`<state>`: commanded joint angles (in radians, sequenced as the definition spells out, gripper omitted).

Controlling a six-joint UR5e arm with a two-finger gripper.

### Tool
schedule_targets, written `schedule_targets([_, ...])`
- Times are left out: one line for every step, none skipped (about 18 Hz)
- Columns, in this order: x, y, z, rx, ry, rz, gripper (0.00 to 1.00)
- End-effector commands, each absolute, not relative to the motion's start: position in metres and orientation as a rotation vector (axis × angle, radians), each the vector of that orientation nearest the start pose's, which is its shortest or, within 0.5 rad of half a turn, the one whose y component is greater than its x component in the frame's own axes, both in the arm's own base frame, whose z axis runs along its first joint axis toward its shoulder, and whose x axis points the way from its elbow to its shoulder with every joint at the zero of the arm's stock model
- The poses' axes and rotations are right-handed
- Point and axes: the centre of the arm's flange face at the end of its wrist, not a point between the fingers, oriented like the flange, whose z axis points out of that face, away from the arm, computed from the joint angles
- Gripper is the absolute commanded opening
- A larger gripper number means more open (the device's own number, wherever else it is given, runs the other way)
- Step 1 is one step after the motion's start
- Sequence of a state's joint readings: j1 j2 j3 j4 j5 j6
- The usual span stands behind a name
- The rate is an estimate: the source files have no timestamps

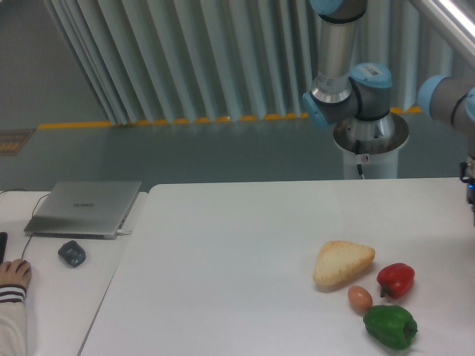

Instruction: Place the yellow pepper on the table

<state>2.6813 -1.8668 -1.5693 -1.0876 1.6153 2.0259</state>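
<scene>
One arm (349, 74) in view, but its tool end runs off the right edge of the frame; only a sliver of the wrist (470, 189) with a small blue light shows there, above the far right of the table (223, 252). Gripper itself out of sight, so whether the fingers are spread or closed cannot be told. Arm's base column (369, 144) stands behind the table's far edge, grey tube and blue-capped joints rising out of the top of the frame.

Yellow pepper: not visible anywhere in the frame.

On the table, right front quarter, a tight cluster. Pale triangular bread-like piece (342, 262) lies nearest the centre. Small brown egg (360, 298) sits just in front of it, close or touching; cannot tell which. Red pepper (395, 279) rests just right of the bread, beside the egg. Green pepper (390, 326), larger, lies at the front, just below egg and red pepper.

Left, the adjoining smaller desk (52, 297) carries a closed grey laptop (84, 208), a small dark object (72, 254) in front of it, and a person's hand (12, 274) with a striped cuff at the frame's edge.
</scene>
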Motion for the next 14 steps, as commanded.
schedule_targets([-0.499,0.384,0.375,-2.83,1.446,0.296,1.0])
schedule_targets([-0.502,0.381,0.374,-2.81,1.494,0.292,1.0])
schedule_targets([-0.505,0.377,0.371,-2.806,1.511,0.282,1.0])
schedule_targets([-0.509,0.372,0.371,-2.816,1.492,0.281,1.0])
schedule_targets([-0.514,0.366,0.371,-2.832,1.462,0.279,1.0])
schedule_targets([-0.52,0.357,0.371,-2.847,1.434,0.278,1.0])
schedule_targets([-0.526,0.348,0.37,-2.865,1.385,0.276,1.0])
schedule_targets([-0.533,0.339,0.368,-2.899,1.289,0.272,1.0])
schedule_targets([-0.547,0.331,0.362,-2.955,1.127,0.264,1.0])
schedule_targets([-0.554,0.329,0.36,-2.976,1.079,0.262,1.0])
schedule_targets([-0.559,0.325,0.358,-2.986,1.042,0.259,1.0])
schedule_targets([-0.564,0.319,0.356,-2.991,0.999,0.254,1.0])
schedule_targets([-0.57,0.314,0.351,-2.978,0.89,0.239,1.0])
schedule_targets([-0.577,0.306,0.346,-2.954,0.739,0.219,1.0])
